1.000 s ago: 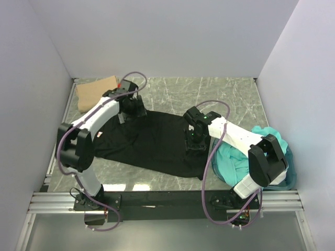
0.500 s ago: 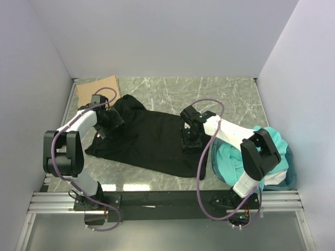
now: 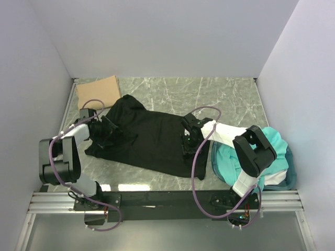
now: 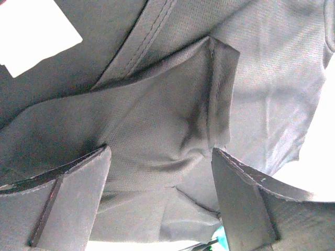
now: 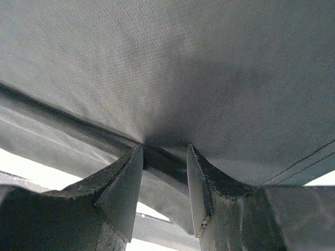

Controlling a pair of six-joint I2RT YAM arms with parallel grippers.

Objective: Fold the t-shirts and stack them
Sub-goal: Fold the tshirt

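A black t-shirt (image 3: 152,138) lies spread and rumpled across the middle of the table. My left gripper (image 3: 104,133) is low over its left end. In the left wrist view the left gripper (image 4: 161,151) is wide open, with a hemmed sleeve of the black t-shirt (image 4: 172,104) under and beyond the jaws. My right gripper (image 3: 189,141) is on the shirt's right part. In the right wrist view the right gripper (image 5: 165,149) has its jaws close together with a fold of the black t-shirt (image 5: 183,63) loose between them. Teal t-shirts (image 3: 246,159) are heaped at the right. A folded tan-brown t-shirt (image 3: 97,89) lies at the back left.
The teal heap sits in a round translucent blue tub (image 3: 290,175) at the right, against the right wall. White walls close in the left, back and right sides. The arms' black base rail (image 3: 167,198) runs along the near edge.
My left gripper has moved from the shirt's back edge toward the near left. The shirt's left part lies about where it was. My right gripper has moved slightly left.
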